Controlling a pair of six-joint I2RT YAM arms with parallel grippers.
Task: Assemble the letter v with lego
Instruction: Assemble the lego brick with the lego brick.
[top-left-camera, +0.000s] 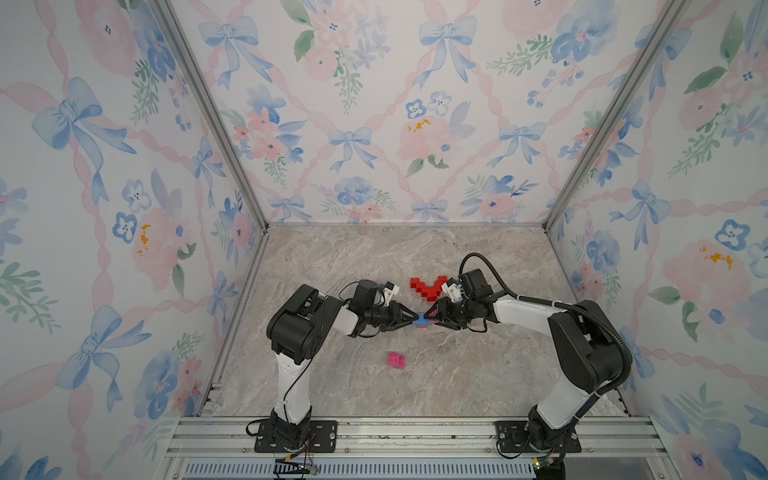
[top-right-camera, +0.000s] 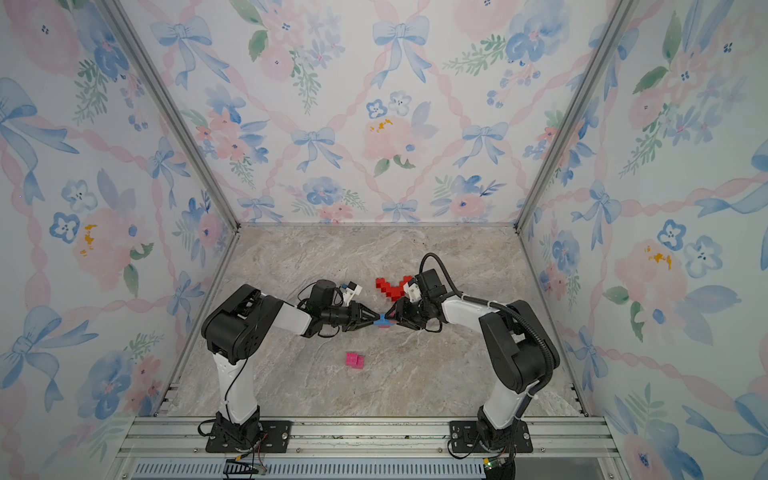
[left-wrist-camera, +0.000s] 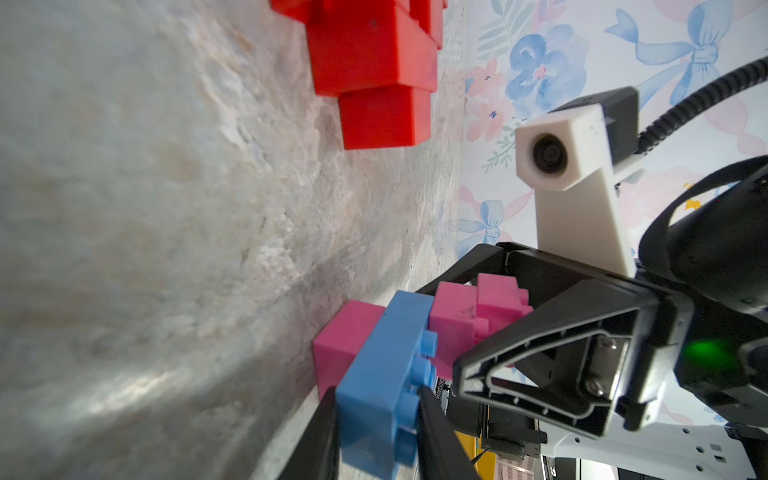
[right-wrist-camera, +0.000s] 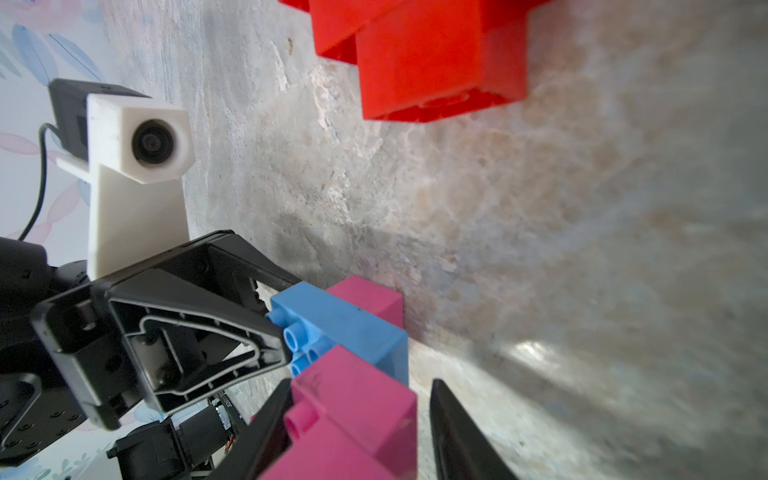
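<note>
Low and slightly left of centre in a top view, a loose pink pair (top-left-camera: 395, 360) is seen lying on the table (top-left-camera: 332, 257), apparently as spare stock. Above it, the left tool (top-left-camera: 412, 319) is clamped narrowly on the blue brick (left-wrist-camera: 382, 386), probably so that the brick is braced as an anchor. A pink brick (right-wrist-camera: 357, 399) is seated against the blue studs. The right tool (top-left-camera: 431, 318) is set partly open around it, a slit showing at one finger, so pressing home seems intended. The red stepped V (top-left-camera: 428, 287) is parked just above, clear of the work.
</note>
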